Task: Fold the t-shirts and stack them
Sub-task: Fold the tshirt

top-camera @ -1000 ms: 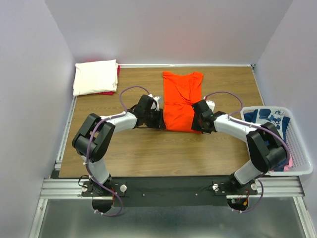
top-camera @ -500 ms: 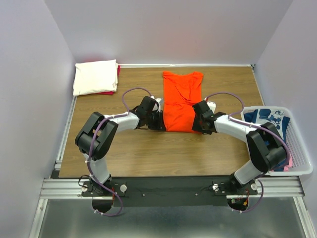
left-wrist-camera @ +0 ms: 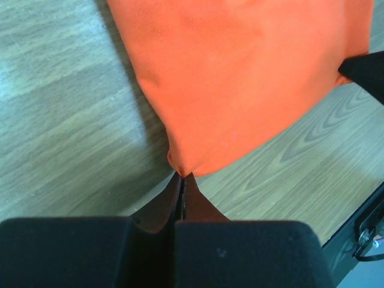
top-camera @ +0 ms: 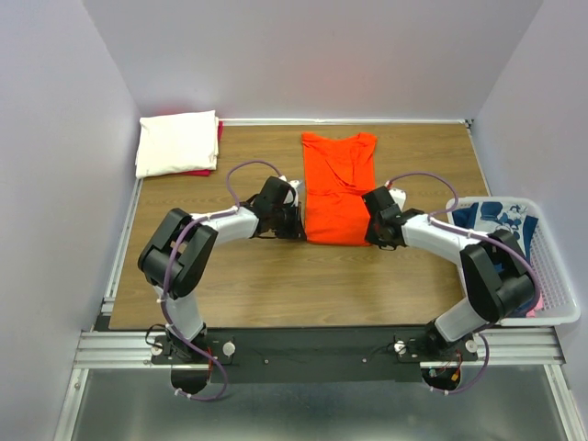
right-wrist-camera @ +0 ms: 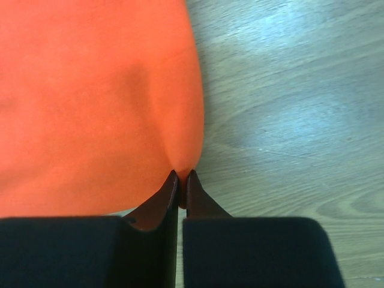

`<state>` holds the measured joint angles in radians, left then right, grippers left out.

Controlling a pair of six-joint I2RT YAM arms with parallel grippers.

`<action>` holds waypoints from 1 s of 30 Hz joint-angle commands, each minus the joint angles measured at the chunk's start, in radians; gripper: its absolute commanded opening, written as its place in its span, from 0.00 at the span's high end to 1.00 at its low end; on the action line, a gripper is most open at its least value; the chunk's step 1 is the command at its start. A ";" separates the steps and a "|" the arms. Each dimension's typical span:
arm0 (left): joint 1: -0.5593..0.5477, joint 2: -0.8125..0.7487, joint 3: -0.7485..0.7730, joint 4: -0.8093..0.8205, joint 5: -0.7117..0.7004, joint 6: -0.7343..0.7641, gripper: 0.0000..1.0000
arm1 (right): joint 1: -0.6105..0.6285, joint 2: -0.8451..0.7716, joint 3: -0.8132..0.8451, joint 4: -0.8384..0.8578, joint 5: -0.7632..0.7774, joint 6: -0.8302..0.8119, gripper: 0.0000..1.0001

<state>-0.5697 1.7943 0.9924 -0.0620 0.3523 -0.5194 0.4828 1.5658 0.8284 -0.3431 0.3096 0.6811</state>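
Orange shirt [top-camera: 338, 188] lies flat mid bench [top-camera: 230, 294], folded narrow, neck at far end. L hand [left-wrist-camera: 182, 179] is pinched tight on its near left corner. R hand [right-wrist-camera: 182, 179] is pinched on the near right corner. White shirt [top-camera: 176, 142] sits folded far left, on a pink shirt [top-camera: 196, 172]. Navy shirt [top-camera: 491, 216] is in the basket [top-camera: 560, 294], right side.

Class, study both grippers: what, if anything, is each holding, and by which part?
Both hold the orange t-shirt. The left gripper pinches its near left corner; the right gripper pinches its near right corner.
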 commanded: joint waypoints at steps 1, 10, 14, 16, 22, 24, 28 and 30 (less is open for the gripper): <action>0.011 -0.064 0.019 -0.065 -0.047 0.035 1.00 | -0.018 -0.053 -0.029 -0.028 0.025 -0.032 0.91; 0.013 -0.085 0.015 -0.101 0.036 0.079 0.89 | -0.019 -0.076 -0.037 -0.059 -0.076 -0.078 0.80; 0.014 -0.116 -0.008 -0.099 0.039 0.088 0.62 | -0.018 -0.116 -0.041 -0.082 -0.055 -0.080 0.45; 0.014 -0.145 -0.012 -0.111 0.010 0.090 0.57 | -0.018 -0.153 -0.043 -0.108 -0.035 -0.066 0.35; 0.024 -0.150 0.011 -0.113 -0.019 0.076 0.57 | -0.033 -0.155 -0.028 -0.128 0.013 -0.018 0.37; 0.027 -0.124 0.031 -0.110 -0.026 0.068 0.59 | -0.042 -0.127 0.015 -0.126 0.006 -0.018 0.37; 0.028 -0.072 0.121 -0.093 -0.029 0.053 0.66 | -0.047 -0.052 0.095 -0.120 -0.018 -0.028 0.40; 0.028 -0.037 0.161 -0.084 -0.010 0.042 0.69 | -0.047 -0.032 0.124 -0.114 -0.026 -0.031 0.41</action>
<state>-0.5442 1.7088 1.0691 -0.1692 0.3450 -0.4603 0.4389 1.4963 0.8783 -0.4572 0.2764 0.6395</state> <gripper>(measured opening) 0.331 0.598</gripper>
